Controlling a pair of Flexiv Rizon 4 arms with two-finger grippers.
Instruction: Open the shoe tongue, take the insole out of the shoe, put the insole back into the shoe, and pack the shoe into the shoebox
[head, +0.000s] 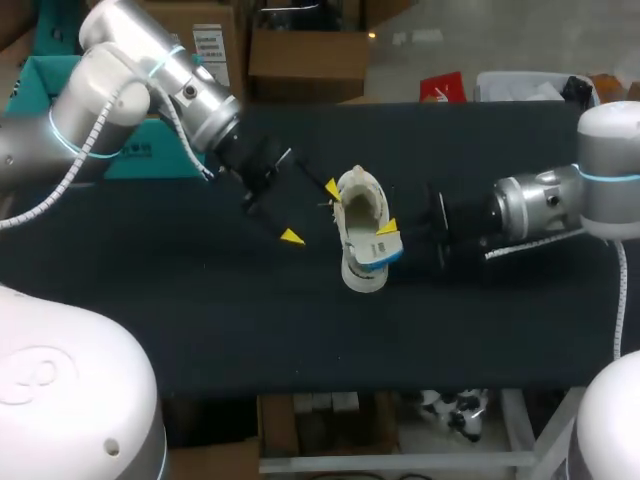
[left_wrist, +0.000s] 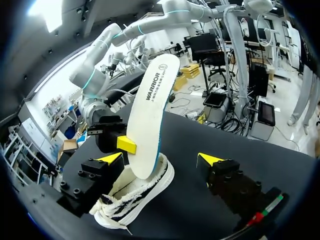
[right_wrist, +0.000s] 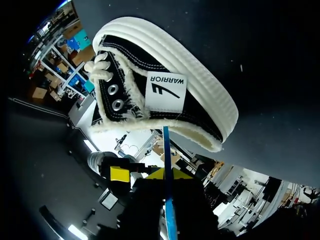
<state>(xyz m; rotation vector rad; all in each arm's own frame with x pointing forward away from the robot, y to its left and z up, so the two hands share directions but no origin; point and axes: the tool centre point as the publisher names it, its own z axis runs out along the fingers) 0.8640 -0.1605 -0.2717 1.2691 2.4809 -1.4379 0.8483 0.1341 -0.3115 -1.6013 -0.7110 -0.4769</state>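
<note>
Insole: long white foam insole with a blue underside (left_wrist: 150, 110), standing nearly upright, lower end tucked inside the shoe's mouth, upper end free in the air. Kept steep so as to slide along the shoe's length without buckling.
Shoe: black canvas sneaker with frayed white trim and a thick white rubber sole (right_wrist: 165, 75), resting on the dark table (head: 200, 320) between the two arms. Mouth spread wide for passage of the insole.
Right gripper (right_wrist: 145, 174): clamped on the insole, one yellow tip on each face, nearly closed because of the thin foam. Gripping low, close to the shoe's opening, for control of the tucked end.
Left gripper (left_wrist: 160, 158): spread wide, grasping nothing. Moving beside the shoe, much nearer one finger than the other, probably to brace it against sliding; contact with that finger hard to confirm.
</note>
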